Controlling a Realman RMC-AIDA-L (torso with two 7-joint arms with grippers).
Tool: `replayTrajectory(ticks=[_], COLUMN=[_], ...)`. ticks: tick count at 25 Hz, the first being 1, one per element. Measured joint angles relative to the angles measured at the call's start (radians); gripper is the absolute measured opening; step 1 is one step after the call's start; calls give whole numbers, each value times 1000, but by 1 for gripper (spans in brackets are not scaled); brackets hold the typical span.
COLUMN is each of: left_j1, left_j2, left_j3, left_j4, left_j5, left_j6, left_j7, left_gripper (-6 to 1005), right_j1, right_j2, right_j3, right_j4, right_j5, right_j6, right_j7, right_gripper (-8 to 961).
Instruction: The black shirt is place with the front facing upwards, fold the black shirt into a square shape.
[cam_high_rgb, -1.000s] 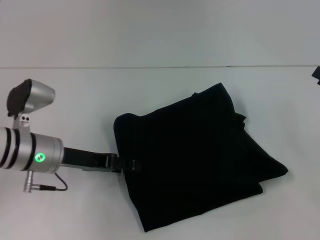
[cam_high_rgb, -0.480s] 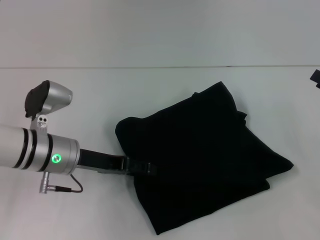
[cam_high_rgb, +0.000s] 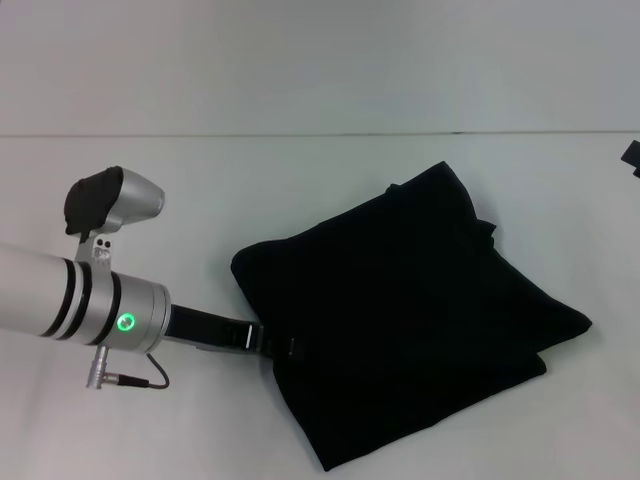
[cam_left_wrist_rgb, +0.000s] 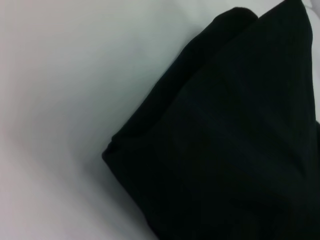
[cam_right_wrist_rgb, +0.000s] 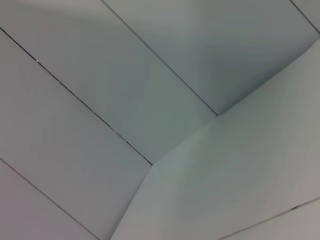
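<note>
The left arm is seen reaching in from the left of the head view, low over the white desk (cam_high_rgb: 300, 190). The left gripper (cam_high_rgb: 285, 349) is placed at the near-left edge of the black shirt (cam_high_rgb: 410, 320); its black fingers merge with the black cloth, so whether it is spread, narrowed or pinching the edge cannot be told. In the left wrist view only the shirt (cam_left_wrist_rgb: 225, 150) and bare desk are shown, no fingers.

The shirt is lying right of centre on the desk, already folded into a rough, skewed four-sided bundle, one corner pointing toward the near edge and one toward the right. Layers are visibly stacked along the right side. No lettering or label is shown.

Handling is judged as: soft, limp, light cloth, no stiffness, likely to sag and drag if lifted from one point. Stacked layers are expected to slip apart if pushed sideways. The best hold is judged to be at an edge or corner with all layers pinched together, close to the desk.

The right gripper is not seen; only blank pale panels are shown in the right wrist view, and the dark sliver at the head view's right edge cannot be identified.
</note>
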Motion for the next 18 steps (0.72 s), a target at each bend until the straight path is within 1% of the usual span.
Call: replayTrajectory(ticks=[1,7,12,14,18], left_j1=[0,1,-2,-4,0], left_j2=[0,1,9,15,33], left_j3=[2,2,-2,-4,-6], left_j4=[0,7,15,19,60], left_j5=[1,3,-2,-3,-4], left_j6=[-1,0,20,30,59], left_j7=[0,6,15,19,24], left_gripper=[650,387,199,142,128], right_j1=[0,0,0,0,4], right_j2=[0,-1,-1,-1,-1], right_j3=[0,2,7,12,7], right_j4=[0,0,0,0,1], right_j5=[0,4,6,6,1], right_j6=[-1,-1,1,4,15], right_j7=[0,1,0,-1,2], right_gripper=[614,614,615,615,615])
